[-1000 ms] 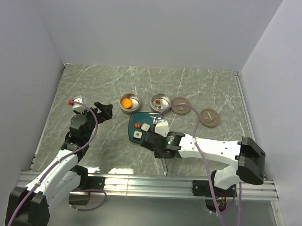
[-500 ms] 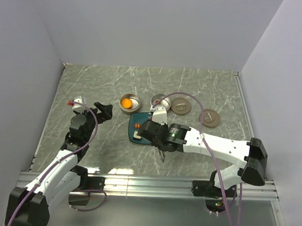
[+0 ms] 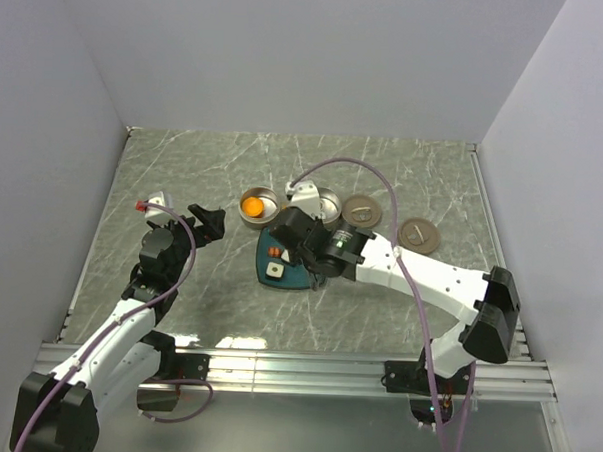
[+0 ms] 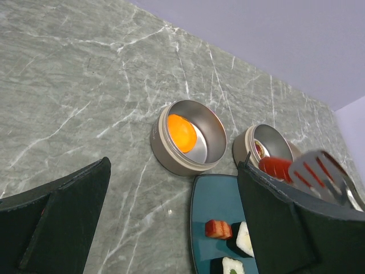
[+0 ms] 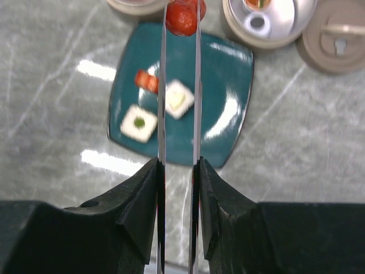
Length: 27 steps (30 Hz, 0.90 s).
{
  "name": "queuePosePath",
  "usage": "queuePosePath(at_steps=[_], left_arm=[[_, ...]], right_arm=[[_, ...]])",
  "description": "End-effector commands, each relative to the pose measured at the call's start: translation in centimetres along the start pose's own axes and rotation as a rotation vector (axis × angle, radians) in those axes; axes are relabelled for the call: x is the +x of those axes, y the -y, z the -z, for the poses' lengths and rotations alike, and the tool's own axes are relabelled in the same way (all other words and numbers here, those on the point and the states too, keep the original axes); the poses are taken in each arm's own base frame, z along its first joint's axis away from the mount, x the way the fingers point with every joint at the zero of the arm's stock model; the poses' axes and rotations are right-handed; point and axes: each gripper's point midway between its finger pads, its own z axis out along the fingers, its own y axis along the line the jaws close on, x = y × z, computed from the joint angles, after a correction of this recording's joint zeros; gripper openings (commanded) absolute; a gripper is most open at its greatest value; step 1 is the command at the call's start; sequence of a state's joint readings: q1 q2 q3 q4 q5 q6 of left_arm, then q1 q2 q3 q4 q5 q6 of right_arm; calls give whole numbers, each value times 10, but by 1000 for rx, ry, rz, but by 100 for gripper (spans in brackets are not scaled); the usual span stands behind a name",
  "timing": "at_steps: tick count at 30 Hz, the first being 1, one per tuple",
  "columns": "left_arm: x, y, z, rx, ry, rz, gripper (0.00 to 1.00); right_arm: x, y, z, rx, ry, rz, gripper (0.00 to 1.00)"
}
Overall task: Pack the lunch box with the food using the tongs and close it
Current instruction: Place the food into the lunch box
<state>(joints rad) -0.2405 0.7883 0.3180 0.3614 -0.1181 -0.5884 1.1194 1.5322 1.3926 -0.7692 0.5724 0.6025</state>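
Observation:
My right gripper is shut on the silvery tongs, whose two thin arms run forward over the teal plate. A red elongated food piece is pinched at their tips, above the plate's far edge near the tins. On the plate lie two white blocks and a small red-brown bit. The orange round piece sits in the left lunch box tin. The second tin holds small pieces. My left gripper hangs open and empty, left of the plate.
Two round brownish lids lie right of the tins on the marble table. The right arm stretches across the table's near right. Grey walls close in the back and both sides.
The right arm has swung forward and left from the plate's near edge to over its far edge, carrying the tongs with the red piece. The left arm has stayed still.

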Motion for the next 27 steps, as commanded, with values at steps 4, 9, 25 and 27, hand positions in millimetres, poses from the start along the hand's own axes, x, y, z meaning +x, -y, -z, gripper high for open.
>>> queuePosePath(at_steps=[4, 9, 25, 27], left_arm=[[-11, 4, -3, 11, 40, 11, 100], [-10, 3, -4, 7, 39, 10, 100], [-9, 0, -9, -13, 33, 5, 99], [-8, -1, -9, -13, 30, 5, 99]], right_arm=[[-66, -24, -12, -95, 124, 11, 18], [-79, -35, -42, -124, 111, 32, 17], [-108, -43, -101, -165, 100, 64, 16], [-105, -45, -106, -167, 88, 74, 16]])
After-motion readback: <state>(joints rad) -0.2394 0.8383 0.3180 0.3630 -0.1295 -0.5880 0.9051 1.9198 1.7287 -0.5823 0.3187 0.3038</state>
